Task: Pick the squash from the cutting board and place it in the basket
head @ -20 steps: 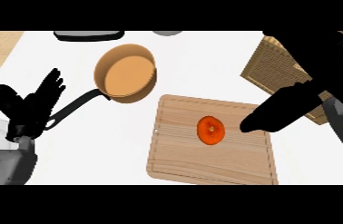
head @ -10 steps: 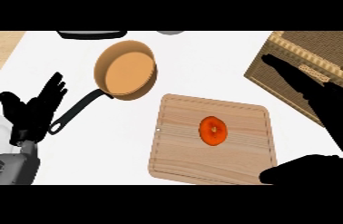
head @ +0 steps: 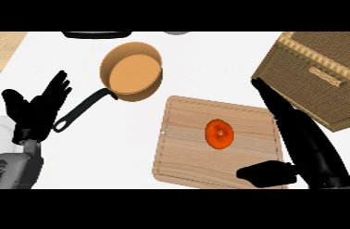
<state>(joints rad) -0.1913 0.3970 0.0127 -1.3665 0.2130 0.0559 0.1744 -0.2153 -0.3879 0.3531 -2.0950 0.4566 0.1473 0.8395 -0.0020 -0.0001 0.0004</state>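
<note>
Head view: squash point(head: 219, 133) seen lying mid cutting board point(head: 184, 158), untouched. Right hand point(head: 301, 135) held at board's right edge, fingers extended and open, beside basket point(head: 311, 79). Left hand point(head: 37, 110) rested open at left, near pan point(head: 131, 70) on bench point(head: 212, 66).

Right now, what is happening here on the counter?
A robot is working at a counter. The orange squash lies untouched on the wooden cutting board. The right hand is open at the board's right edge, fingers stretched toward the wicker basket, thumb over the board's lower corner, holding nothing. The left hand rests open at the left edge, beside the handle of a copper pan. The squash is not yet picked.
</note>
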